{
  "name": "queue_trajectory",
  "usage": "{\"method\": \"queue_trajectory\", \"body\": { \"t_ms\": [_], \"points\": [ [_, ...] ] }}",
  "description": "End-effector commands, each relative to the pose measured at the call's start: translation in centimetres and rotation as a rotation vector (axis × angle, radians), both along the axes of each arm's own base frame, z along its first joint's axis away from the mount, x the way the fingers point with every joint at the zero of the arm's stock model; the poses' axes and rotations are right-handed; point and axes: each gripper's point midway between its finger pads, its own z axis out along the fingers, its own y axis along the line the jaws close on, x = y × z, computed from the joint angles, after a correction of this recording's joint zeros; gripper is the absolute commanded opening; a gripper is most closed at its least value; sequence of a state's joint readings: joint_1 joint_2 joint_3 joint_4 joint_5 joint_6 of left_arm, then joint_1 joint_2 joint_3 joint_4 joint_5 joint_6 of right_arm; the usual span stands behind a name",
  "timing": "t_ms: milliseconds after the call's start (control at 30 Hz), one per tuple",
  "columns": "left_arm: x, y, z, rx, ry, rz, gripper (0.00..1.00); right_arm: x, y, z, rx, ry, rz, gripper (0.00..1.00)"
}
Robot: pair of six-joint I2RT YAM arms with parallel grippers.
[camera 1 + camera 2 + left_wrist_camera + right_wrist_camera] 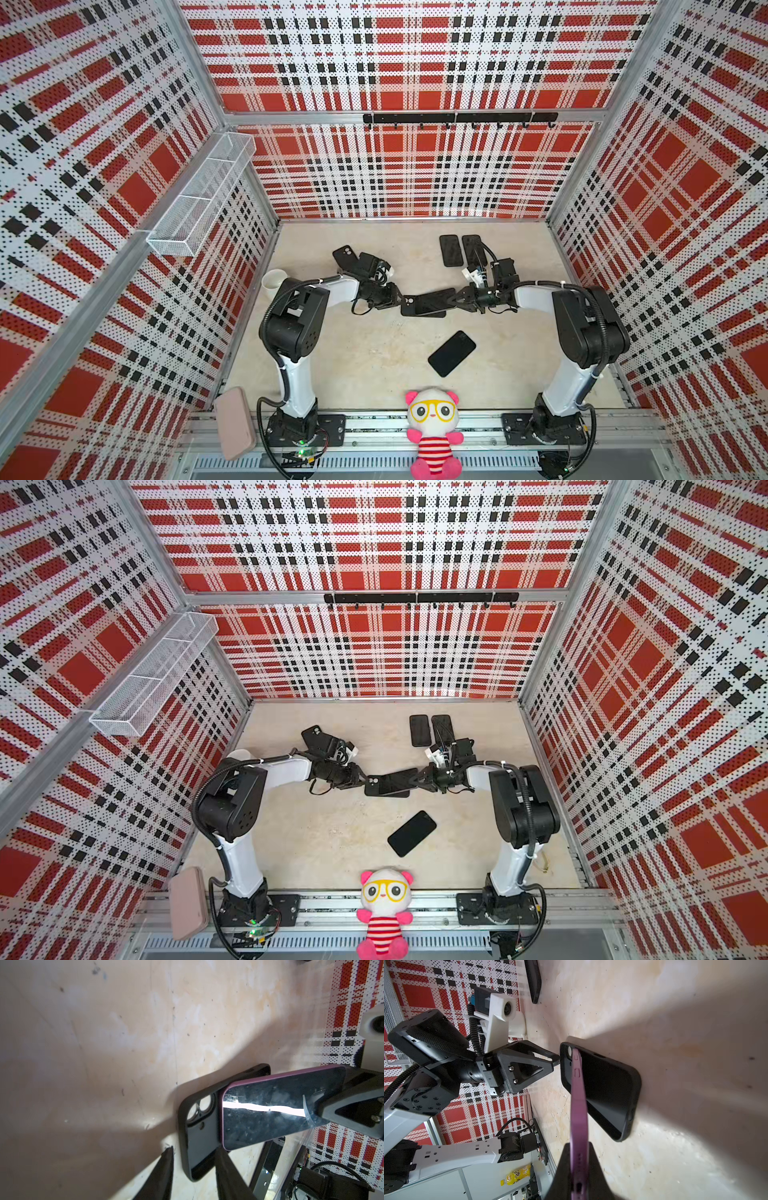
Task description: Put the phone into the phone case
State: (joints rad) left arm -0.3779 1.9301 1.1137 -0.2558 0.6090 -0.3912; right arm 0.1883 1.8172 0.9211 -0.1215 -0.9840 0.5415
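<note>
At the centre of both top views, the black phone case [411, 309] lies flat on the tabletop [353, 357]. The right gripper [578, 1145] is clamped on one end of the purple phone [280, 1109], holding it tilted over the case. The left gripper [195, 1148] is partly open, its fingers straddling the case's camera-end rim.

Left white-and-black arm [293, 374]: elbow raised, forearm reaching toward the black rubbery phone case [200, 1132] from its camera-hole end. Left black two-finger gripper [195, 1149] is low with jaws apart, straddling that end wall, one finger [164, 1167] just outside it. Right white-and-black arm [569, 382] reaches in from the case's opposite end. Right black two-finger gripper [578, 1147] is clamped on a purple-edged dark-screen phone [579, 1105], tilted over the case.
</note>
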Motion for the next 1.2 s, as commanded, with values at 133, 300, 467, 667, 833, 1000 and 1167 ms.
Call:
{"method": "queue_trajectory", "body": {
  "t_ms": [133,300,467,667,833,1000,1167],
  "points": [
    [-0.5,-0.9,-0.6,-0.014,0.024,-0.032,0.35,0.0,1.1,-1.4,-0.017,0.009,0.026,0.03],
    [-0.8,-1.2,-0.8,-0.02,0.033,-0.04,0.34,-0.2,1.8,-2.1,-0.005,0.038,0.024,0.03],
    [-0.9,-1.4,-0.8,-0.024,0.035,-0.044,0.33,-0.2,2.6,-2.9,0.002,0.052,0.032,0.04],
    [-1.0,-1.6,-0.7,-0.03,0.038,-0.046,0.33,-0.2,3.3,-3.6,0.006,0.064,0.047,0.04],
    [-1.2,-1.8,-0.7,-0.041,0.042,-0.051,0.33,-0.3,3.9,-4.1,0.01,0.074,0.058,0.06],
    [-1.4,-2.2,-0.7,-0.049,0.046,-0.06,0.32,-0.5,4.2,-4.6,0.009,0.086,0.069,0.09],
    [-1.4,-2.1,-0.8,-0.044,0.046,-0.057,0.32,-0.5,4.0,-4.2,-0.027,0.08,0.092,0.15]
  ]
}}
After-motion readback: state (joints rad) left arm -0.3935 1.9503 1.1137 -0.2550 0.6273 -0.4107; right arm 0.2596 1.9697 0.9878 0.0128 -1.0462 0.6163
